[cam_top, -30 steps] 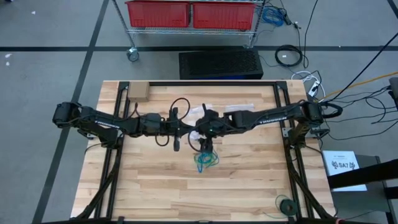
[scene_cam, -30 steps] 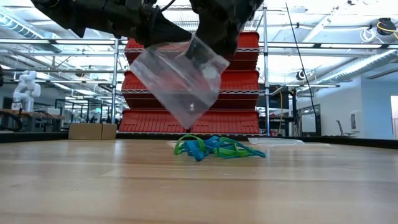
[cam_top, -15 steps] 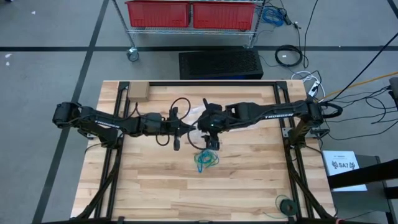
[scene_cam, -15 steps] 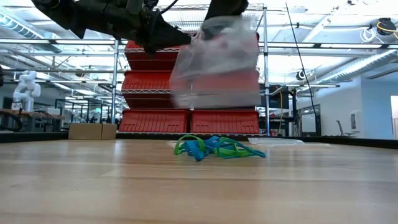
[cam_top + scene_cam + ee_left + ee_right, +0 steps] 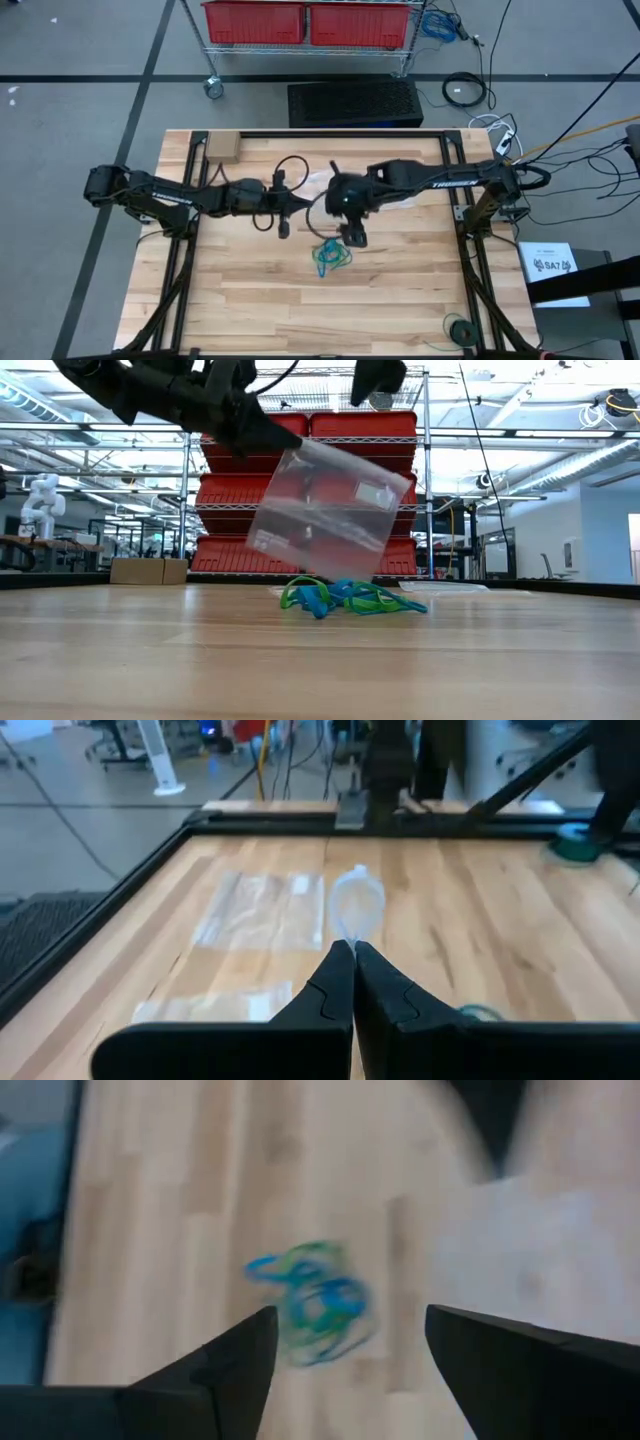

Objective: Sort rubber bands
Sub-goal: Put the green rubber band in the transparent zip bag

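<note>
The left gripper [image 5: 262, 438] is clamped on one corner of a clear bag [image 5: 325, 510], which hangs tilted in the air above the bands [image 5: 350, 597]; in the left wrist view its fingers [image 5: 352, 982] meet with the bag's edge pinched between them. Judged from this hold, the bag is kept aloft near the pile so that bands can be dropped in once its mouth is opened. The bands, green, teal and blue, lie tangled in one heap on the table [image 5: 250, 300], just below the two grippers in the high view [image 5: 330, 257]. The right gripper [image 5: 350, 1342] stands partly open and empty, its camera looking down on the heap [image 5: 315, 1302]. Compared with half a second ago, the right gripper has swung over toward the bands, and the bag still dangles from the left alone. No band has yet been lifted.
</note>
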{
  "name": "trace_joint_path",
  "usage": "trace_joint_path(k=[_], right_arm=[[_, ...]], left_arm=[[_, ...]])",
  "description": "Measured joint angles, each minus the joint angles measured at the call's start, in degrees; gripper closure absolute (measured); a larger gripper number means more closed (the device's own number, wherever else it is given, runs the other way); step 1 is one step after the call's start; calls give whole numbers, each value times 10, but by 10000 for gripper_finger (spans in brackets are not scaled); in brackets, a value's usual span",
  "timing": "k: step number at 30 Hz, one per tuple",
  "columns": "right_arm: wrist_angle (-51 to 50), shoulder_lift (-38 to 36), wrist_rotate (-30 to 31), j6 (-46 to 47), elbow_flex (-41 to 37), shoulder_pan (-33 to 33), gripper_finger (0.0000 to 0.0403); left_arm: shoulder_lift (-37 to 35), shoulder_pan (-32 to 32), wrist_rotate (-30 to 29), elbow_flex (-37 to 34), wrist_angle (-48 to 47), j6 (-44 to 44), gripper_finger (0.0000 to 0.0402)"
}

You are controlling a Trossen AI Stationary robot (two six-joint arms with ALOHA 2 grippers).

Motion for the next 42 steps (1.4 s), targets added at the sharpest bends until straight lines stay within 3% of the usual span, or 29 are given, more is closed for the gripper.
trace_joint_path(k=[3,9,13,19,24,42], right_arm=[[28,0,-58,6,-55,13,183],[182,1,-76,37,-200,35,219],[306,1,-32,77,-285,33,231],[382,1,43,129,-359,26,232],[441,1,44,154,-389,25,232],[452,57,46,181,-391,27,240]], left_arm=[[-11,9,-7,0,-19,0,402],[-43,18,-10,-1,-52,0,402],[-65,18,-11,-9,-50,0,402],[-83,18,-14,-17,-49,0,402],[-82,17,-14,-17,-51,0,402],[-81,17,-14,-17,-63,-1,401]])
